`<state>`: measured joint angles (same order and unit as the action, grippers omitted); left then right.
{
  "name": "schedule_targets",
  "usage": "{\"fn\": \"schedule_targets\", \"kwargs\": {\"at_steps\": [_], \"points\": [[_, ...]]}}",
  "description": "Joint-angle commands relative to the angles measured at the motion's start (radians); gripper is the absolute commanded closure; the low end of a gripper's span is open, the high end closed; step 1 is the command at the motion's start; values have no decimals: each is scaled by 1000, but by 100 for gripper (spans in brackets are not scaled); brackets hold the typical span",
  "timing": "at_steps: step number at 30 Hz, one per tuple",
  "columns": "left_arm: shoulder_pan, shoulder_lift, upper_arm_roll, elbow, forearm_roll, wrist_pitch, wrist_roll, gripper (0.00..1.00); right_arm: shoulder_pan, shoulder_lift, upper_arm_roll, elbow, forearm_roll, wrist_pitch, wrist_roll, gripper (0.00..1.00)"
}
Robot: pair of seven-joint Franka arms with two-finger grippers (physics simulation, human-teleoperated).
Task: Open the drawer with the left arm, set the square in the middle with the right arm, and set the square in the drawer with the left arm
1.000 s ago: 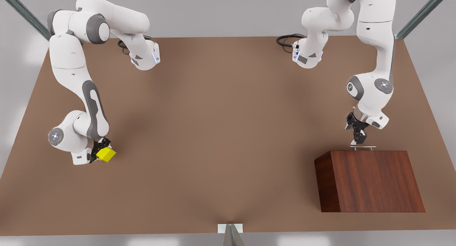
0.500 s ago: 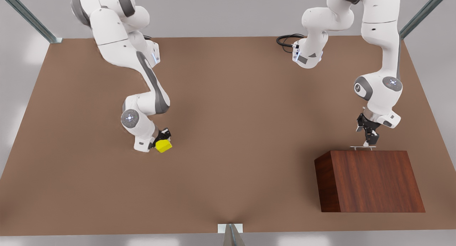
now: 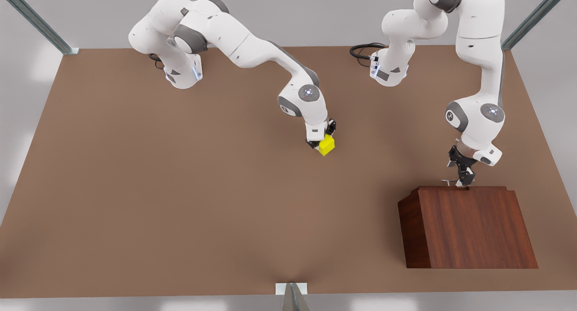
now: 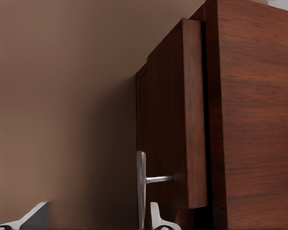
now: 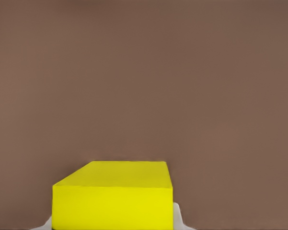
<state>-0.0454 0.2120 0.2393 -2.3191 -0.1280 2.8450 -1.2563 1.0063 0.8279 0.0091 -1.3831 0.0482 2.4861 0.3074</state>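
Front view: right gripper (image 3: 322,142) clamped on the square (image 3: 327,145) over mid-table (image 3: 180,189); left gripper (image 3: 461,180) at the handle (image 3: 447,181) of the drawer (image 3: 464,189), pulled slightly from the cabinet (image 3: 473,230). Left wrist view: fingertips (image 4: 158,218) either side of the handle (image 4: 142,187), grip unclear. Right wrist view: square (image 5: 113,201) between the jaws above bare tabletop (image 5: 144,72).

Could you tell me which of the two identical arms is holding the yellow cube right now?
The right arm's gripper, mid-table, is shut on the yellow cube; the left gripper is at the drawer handle instead.
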Motion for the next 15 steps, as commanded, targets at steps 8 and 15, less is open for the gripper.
{"fn": "schedule_targets", "kwargs": {"at_steps": [8,15], "points": [[-2,-39,3,-20,-4,-67,-6,0,-9,-153,-14,-126,16,-18,3,0],[-2,-85,9,-63,-6,-69,-3,0,-707,-642,-94,-266,2,-588,-165,0]]}}
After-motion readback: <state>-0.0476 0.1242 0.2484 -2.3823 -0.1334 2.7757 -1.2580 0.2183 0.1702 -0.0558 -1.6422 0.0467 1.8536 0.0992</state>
